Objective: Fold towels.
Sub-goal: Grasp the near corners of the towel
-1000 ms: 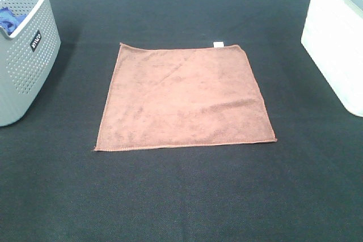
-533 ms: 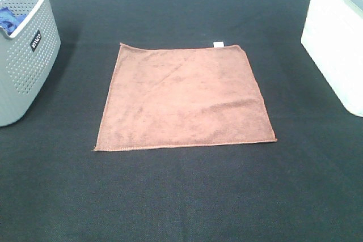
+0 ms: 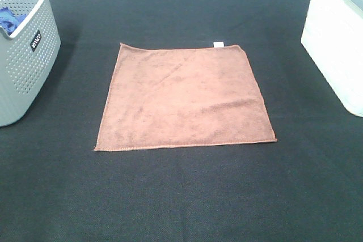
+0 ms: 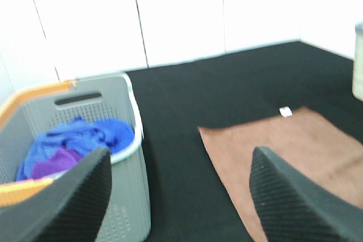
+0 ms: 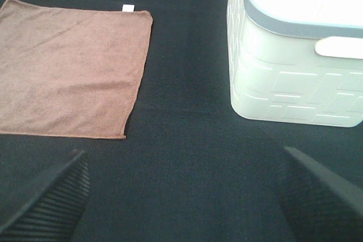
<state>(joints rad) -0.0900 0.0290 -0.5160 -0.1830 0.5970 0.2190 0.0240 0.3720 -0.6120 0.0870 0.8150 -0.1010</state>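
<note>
Right of the grey basket, the reddish-brown towel lies flat and unfolded on the black table, its white tag on the far edge and the white bin further right. It has not shifted in the last 1 second. The left gripper and right gripper are both spread wide, holding nothing and seemingly well above the cloth

Diffuse, even overhead lighting. The reddish-brown square microfiber towel casts almost no shadow on the black fabric-covered counter. A faint, soft shadow lies just beside the grey perforated plastic basket. The top of the white moulded plastic bin is overexposed in the right wrist view. The left wrist view is blurred throughout. The dark ribbed jaws are out of focus in both wrist views.
</note>
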